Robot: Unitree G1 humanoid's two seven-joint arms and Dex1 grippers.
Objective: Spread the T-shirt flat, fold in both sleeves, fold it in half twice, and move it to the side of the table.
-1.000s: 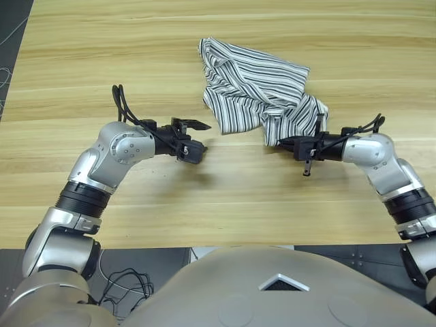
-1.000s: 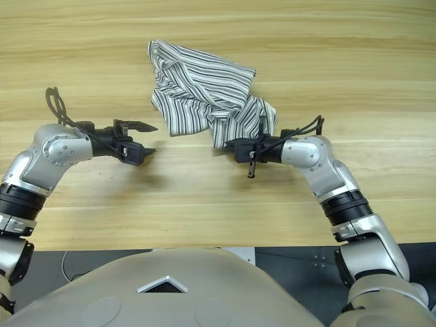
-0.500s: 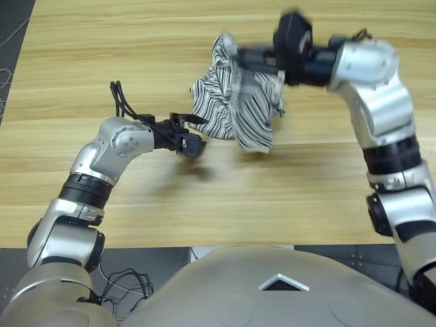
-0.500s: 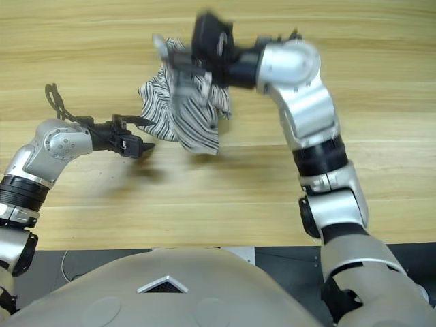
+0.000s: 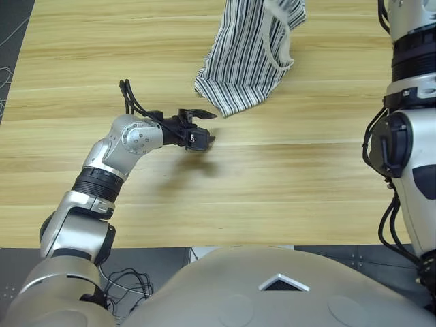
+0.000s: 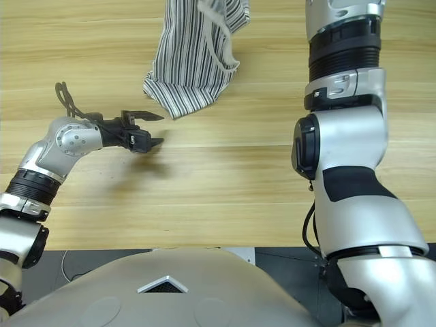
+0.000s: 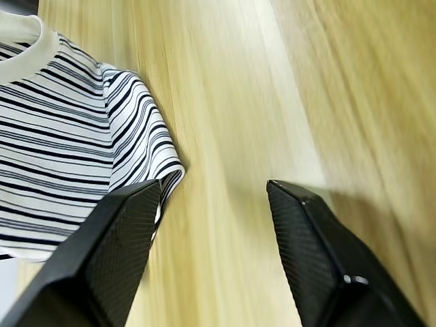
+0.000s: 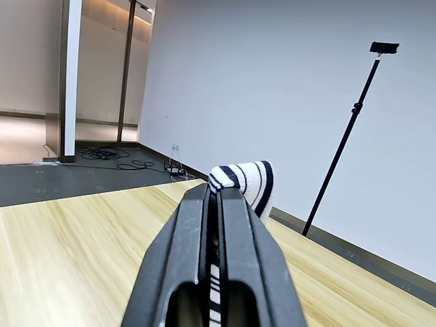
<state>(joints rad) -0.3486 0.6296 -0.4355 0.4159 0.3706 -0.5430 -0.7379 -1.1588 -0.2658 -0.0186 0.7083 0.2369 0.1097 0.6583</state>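
The right pincer is clamped on a rolled fold of the striped shirt. Its fingers are pressed together, and the cloth bulges out just past their tips. That arm stands up at the right side of the bench. The shirt hangs from the grip over the far half of the bench in a long, bunched drape — white collar looped across its front, lower hem toward the robot's left. Whether the hem rests on the wood or hangs just over it I cannot tell from the head views. Past the clamped fold, the right wrist view shows a thin stand against a pale wall.

The left pincer is low over the bench, left of centre, its fingers spread wide with nothing between them. It points toward the shirt — the lowest corner of a sleeve lies just beyond the tip of the farther finger, near it but seemingly apart. In the left wrist view the striped corner sits just beside one finger, outside the gap, and bare wood shows between the two fingers.
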